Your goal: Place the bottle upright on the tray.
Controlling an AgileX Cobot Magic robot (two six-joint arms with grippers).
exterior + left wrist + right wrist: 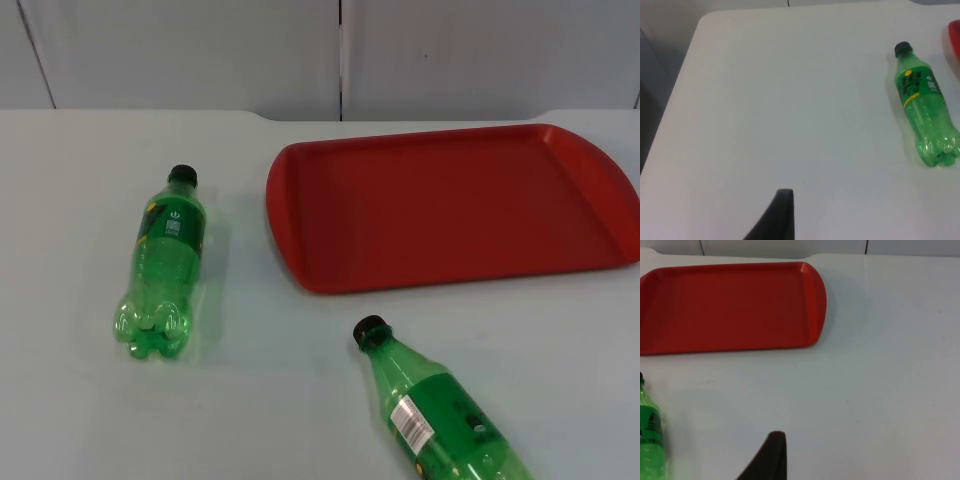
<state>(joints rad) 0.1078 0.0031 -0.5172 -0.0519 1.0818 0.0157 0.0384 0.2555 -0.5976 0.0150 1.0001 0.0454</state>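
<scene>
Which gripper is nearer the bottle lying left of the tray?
Left. The left gripper looks across bare table at that bottle, which lies on its side. The right gripper faces the tray, with the other bottle beside it.

red tray (450, 205), green bottles (165, 265), white table (80, 400)

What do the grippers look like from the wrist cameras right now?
Little of either arm is on camera. In each wrist view one fingertip stands up from the edge: the left gripper's fingertip is black, matte and narrow, tapering to a squared-off tip. The right gripper's fingertip is the same dark, plain shape, with a slightly rounder tip. Neither carries any visible marking.
</scene>
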